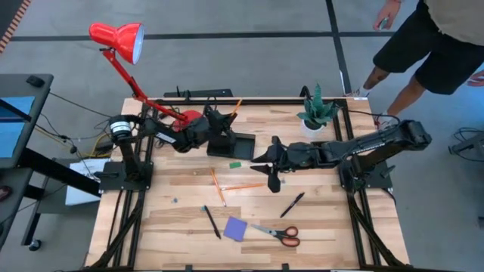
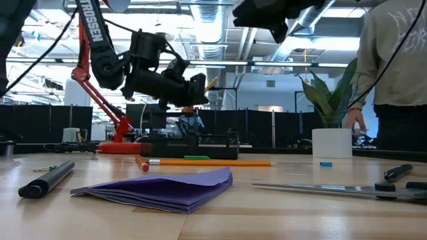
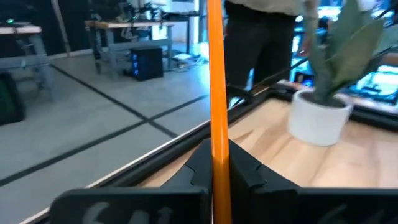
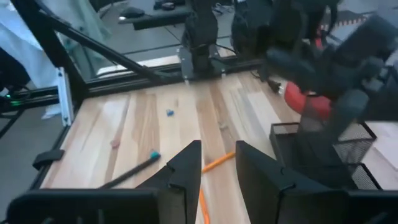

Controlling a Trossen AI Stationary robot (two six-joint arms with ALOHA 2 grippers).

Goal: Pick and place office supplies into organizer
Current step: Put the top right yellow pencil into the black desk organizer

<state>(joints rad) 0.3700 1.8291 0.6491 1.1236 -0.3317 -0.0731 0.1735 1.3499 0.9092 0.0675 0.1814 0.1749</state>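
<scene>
My left gripper (image 1: 224, 121) reaches level from the table's left over the far side of the black mesh organizer (image 1: 240, 145) and is shut on an orange pencil (image 1: 237, 106). My right gripper (image 1: 255, 159) hangs above the table's middle, open, pointing toward the organizer (image 4: 323, 155) with nothing between its fingers. On the table lie two orange pencils (image 1: 218, 187) (image 1: 243, 186), a green eraser (image 1: 235, 163), two black pens (image 1: 212, 221) (image 1: 293, 204), a purple notepad (image 1: 235, 228) and red-handled scissors (image 1: 276, 234). My left gripper pinches the orange pencil's shaft (image 3: 217, 134) between its two fingers. The fingers come level from the table's left and lie across the pencil. The pencil is lifted clear of the table, and its long free end (image 2: 211, 84) sticks out past the fingers, slanting upward.
A red desk lamp (image 1: 117, 38) stands with its base (image 1: 190, 117) just left of the organizer, under my left arm. A potted plant (image 1: 318, 113) sits at the far right of the table. A person (image 1: 439, 38) stands beyond the far right corner.
</scene>
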